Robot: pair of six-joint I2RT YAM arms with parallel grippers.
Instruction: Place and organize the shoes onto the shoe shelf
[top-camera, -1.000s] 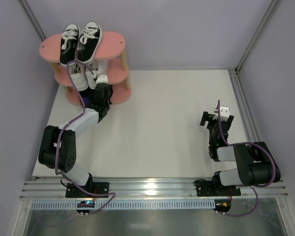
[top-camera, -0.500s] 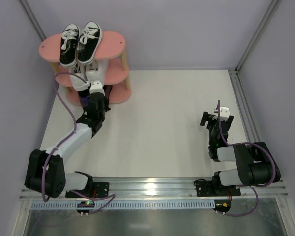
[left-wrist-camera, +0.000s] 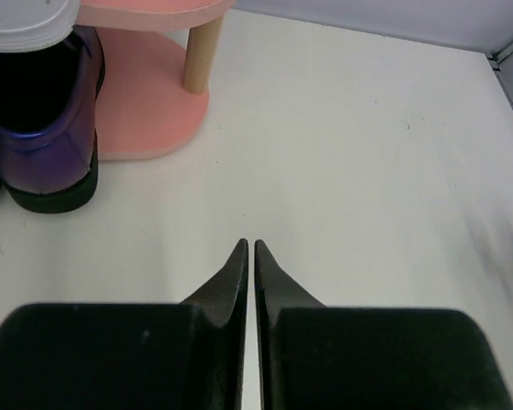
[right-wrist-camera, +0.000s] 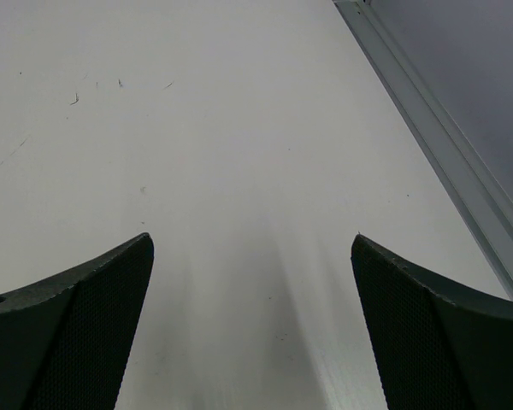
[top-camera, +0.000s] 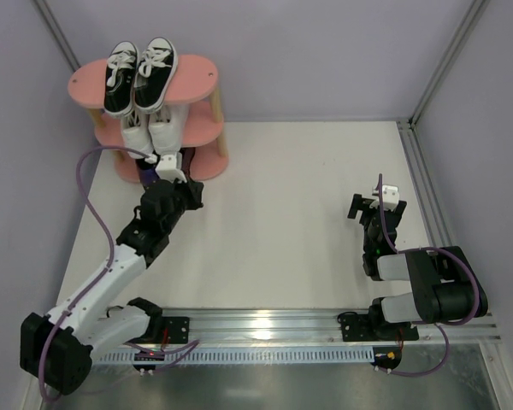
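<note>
The shoe shelf [top-camera: 198,70] stands at the far left. Black canvas sneakers [top-camera: 141,73] sit on its top board. White sneakers [top-camera: 150,130] sit on the middle board. A dark purple glossy shoe [left-wrist-camera: 43,145] stands on the bottom pink board [left-wrist-camera: 145,111], heel toward me, and its pair is cut off at the left edge. My left gripper [top-camera: 188,190] is shut and empty, just in front of the shelf; it also shows in the left wrist view [left-wrist-camera: 249,243]. My right gripper [top-camera: 365,207] is open and empty over bare table at the right, and shows in the right wrist view [right-wrist-camera: 252,239].
A wooden post [left-wrist-camera: 201,51] of the shelf stands ahead and left of my left gripper. A metal rail [right-wrist-camera: 436,137] runs along the table's right edge next to my right gripper. Grey walls close in the table at the back and sides.
My left arm has stretched out and its gripper has drawn back from the shelf toward the near side, uncovering the white sneakers on the middle board. The right arm has not moved.
</note>
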